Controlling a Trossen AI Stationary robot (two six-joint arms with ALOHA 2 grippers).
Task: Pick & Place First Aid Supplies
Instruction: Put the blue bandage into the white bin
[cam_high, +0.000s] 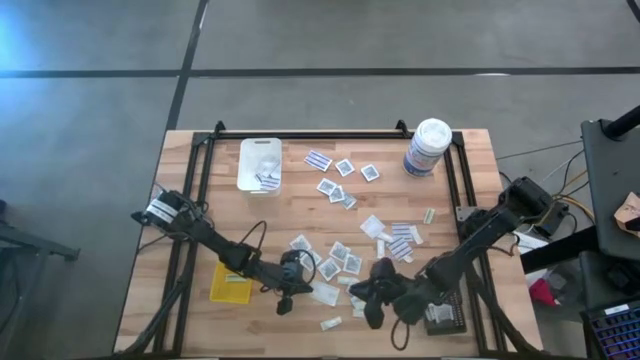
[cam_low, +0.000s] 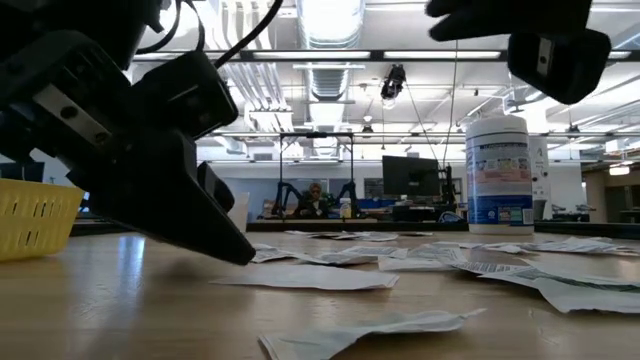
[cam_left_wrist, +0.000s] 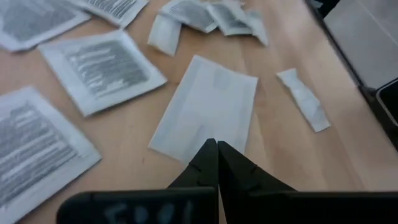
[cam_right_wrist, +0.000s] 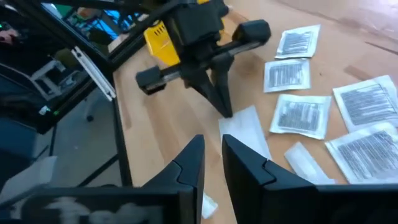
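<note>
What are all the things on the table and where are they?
first aid packets: dozens, white with grey centres, some blue-striped; scattered over the table's middle
plain white packet: one, at the left hand's fingertips
white tray: one, far left part of the table, a few packets inside
yellow tray: one, near left edge
black tray: one, near right edge, partly under the right arm
canister: one, white with blue label, far right corner
table: one, light wood
left hand: dark, shut, tips down on the plain white packet's edge
right hand: dark, slightly open, just right of the left hand, holding nothing
</note>
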